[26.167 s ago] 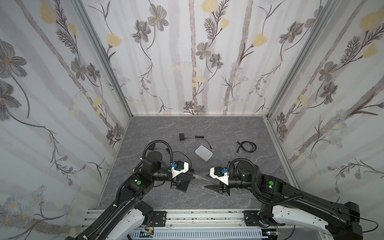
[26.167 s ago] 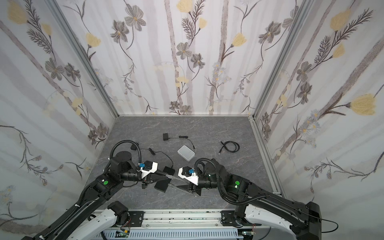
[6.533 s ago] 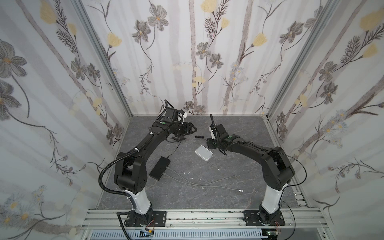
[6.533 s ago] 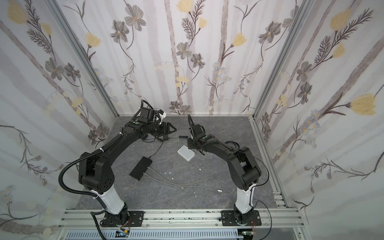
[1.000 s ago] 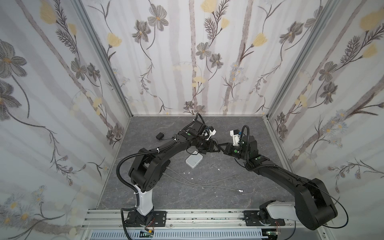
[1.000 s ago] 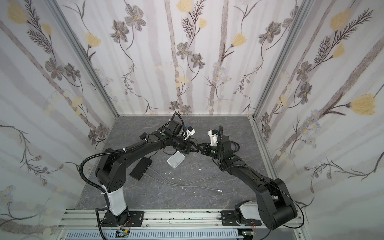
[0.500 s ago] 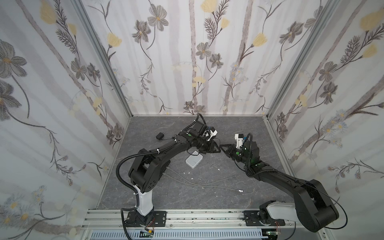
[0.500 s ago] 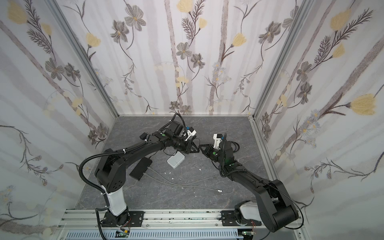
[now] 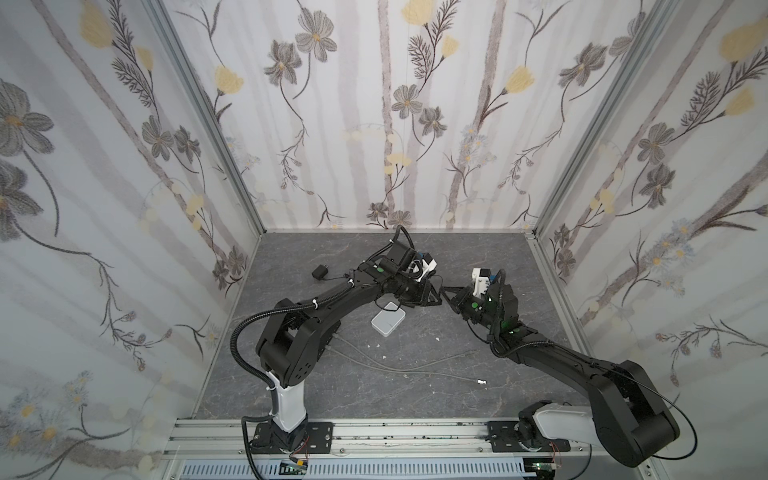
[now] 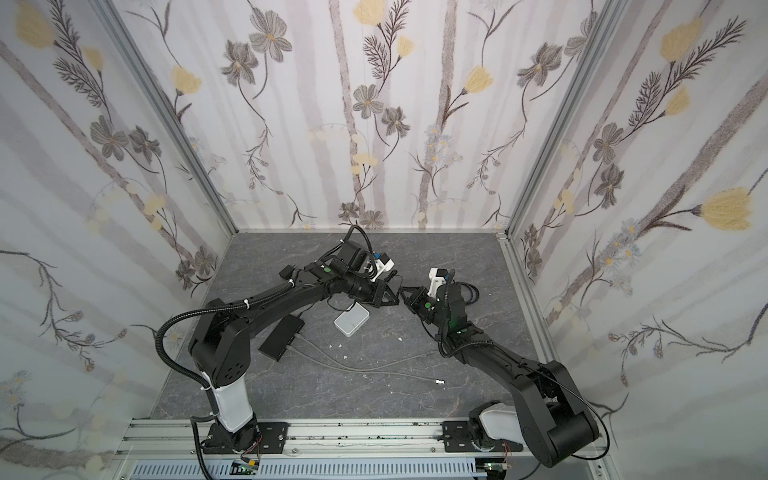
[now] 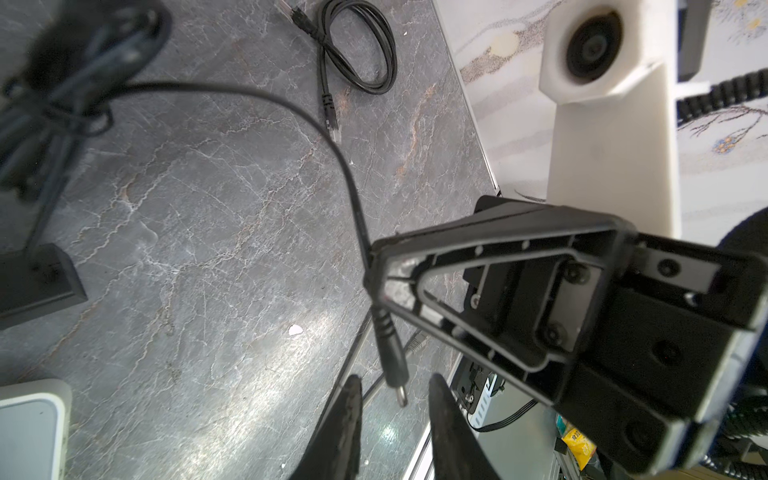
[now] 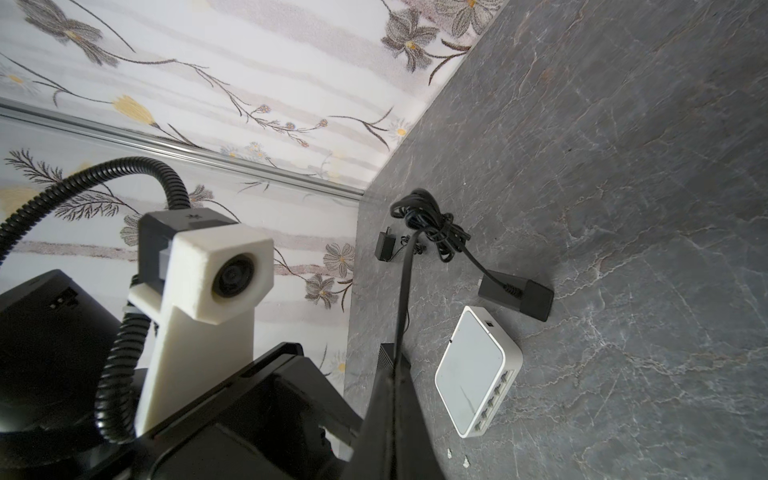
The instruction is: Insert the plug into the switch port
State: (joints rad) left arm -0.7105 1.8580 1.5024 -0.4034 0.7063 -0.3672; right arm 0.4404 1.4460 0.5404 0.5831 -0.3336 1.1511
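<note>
One plug (image 11: 390,357) – a slim black barrel with a ribbed collar and a small metal tip – hangs tip-down in the air above the table, right of its middle. It ends one thin black cord (image 11: 291,108). The right gripper (image 11: 376,270) is clamped on that cord just behind the collar. The left gripper (image 11: 394,386) faces it from the other side. Its two fingers (image 11: 349,411) stand apart, with the metal tip in the gap between them and touching neither.

One switch (image 12: 478,374) lies flat near the middle of the table: a white square box with rounded corners and a row of small ports on one side – five, as far as I can count. A small dark mark near a corner of its lid is too small to read.

The cord runs back to a tied bundle and on to a black adapter (image 12: 384,247) just behind the switch. One flat black box (image 10: 282,336) lies left of the switch. One coiled black cable (image 11: 353,45) lies by the right edge. A thin grey cable (image 9: 415,365) crosses the front half of the table; whether it is one strand or two I cannot tell.
</note>
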